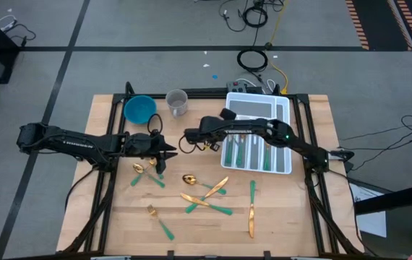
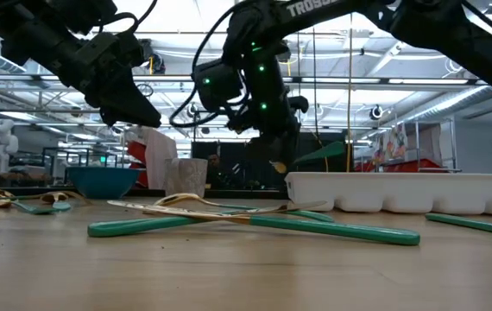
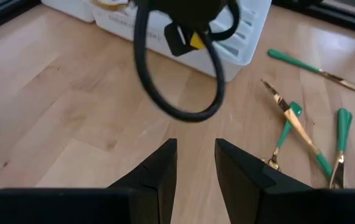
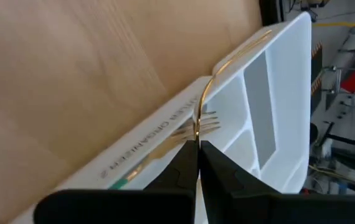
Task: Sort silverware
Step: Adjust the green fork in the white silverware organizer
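Several pieces of gold and green silverware (image 1: pixel 204 196) lie loose on the wooden table, and more lie in the white tray's (image 1: pixel 287 108) compartments. My right gripper (image 4: pixel 197 144) hangs by the tray's left edge (image 4: pixel 165 127), shut on a fork (image 2: pixel 319 155). My left gripper (image 3: pixel 196 163) hovers over the table left of centre (image 1: pixel 168 153), pointing toward the tray, open with nothing between its fingers. My right gripper pinches the fork's gold part (image 4: pixel 197 134) near its head between the two fingertips, slanting down toward the tray. The tines (image 4: pixel 207 121) show just past the fingertips. The green handle (image 2: pixel 325 153) sticks out toward the table's right, tilted a little up. The fork is lifted clear.
A blue bowl (image 1: pixel 139 108) and a grey mug (image 1: pixel 177 102) stand at the table's far left. Crossed pieces (image 2: pixel 255 220) lie in the middle, a knife (image 1: pixel 251 211) lies toward the right, and a spoon (image 1: pixel 141 167) lies near my left gripper. The right arm's cable loop (image 3: pixel 171 93) hangs before my left gripper.
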{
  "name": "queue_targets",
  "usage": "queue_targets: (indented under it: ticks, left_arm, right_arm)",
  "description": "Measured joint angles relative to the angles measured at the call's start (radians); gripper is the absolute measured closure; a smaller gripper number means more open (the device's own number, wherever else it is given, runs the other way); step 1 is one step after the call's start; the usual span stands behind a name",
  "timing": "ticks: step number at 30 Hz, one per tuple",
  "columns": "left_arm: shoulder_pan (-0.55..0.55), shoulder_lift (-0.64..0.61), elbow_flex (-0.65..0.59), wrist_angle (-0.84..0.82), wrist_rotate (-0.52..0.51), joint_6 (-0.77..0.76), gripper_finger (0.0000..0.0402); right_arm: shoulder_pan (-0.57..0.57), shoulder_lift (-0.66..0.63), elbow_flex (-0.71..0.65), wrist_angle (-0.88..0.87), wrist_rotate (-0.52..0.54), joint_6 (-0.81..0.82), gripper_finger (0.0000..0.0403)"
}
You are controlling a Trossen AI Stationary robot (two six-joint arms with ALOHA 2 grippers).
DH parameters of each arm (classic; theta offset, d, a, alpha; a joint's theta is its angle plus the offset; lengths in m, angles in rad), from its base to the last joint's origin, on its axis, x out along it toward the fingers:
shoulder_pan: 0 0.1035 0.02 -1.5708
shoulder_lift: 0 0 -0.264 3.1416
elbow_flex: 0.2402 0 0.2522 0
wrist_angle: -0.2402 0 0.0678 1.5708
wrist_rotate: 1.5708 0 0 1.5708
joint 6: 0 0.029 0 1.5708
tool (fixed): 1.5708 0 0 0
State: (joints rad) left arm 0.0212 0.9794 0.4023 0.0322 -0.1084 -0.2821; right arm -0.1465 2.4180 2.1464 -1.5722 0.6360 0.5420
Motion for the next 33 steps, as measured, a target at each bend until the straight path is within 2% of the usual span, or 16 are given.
queue_targets:
  ticks: [6,14,17,22,27,33]
  left_arm:
    - [0.003,0.000,0.000,-0.016,0.006,0.000,0.0287]
    - [0.006,0.000,0.000,-0.021,0.006,-0.001,0.0287]
    - [0.006,0.000,0.000,-0.023,0.006,0.000,0.0287]
    - [0.005,0.000,0.000,-0.026,0.006,0.000,0.0287]
    - [0.005,0.000,0.000,-0.023,0.006,-0.005,0.0287]
    - [0.005,0.000,0.000,-0.018,0.006,-0.025,0.0287]
  right_arm:
    - [-0.004,0.000,-0.011,0.000,0.024,0.071,0.0403]
    - [-0.002,-0.001,-0.018,0.003,0.021,0.071,0.0403]
    - [-0.005,-0.011,-0.054,0.004,0.057,0.059,0.0403]
    - [-0.010,-0.057,-0.118,-0.002,0.051,0.057,0.0403]
    - [-0.011,-0.061,-0.157,0.002,-0.004,0.074,0.0403]
    - [-0.021,-0.063,-0.226,0.002,-0.020,0.094,0.0403]
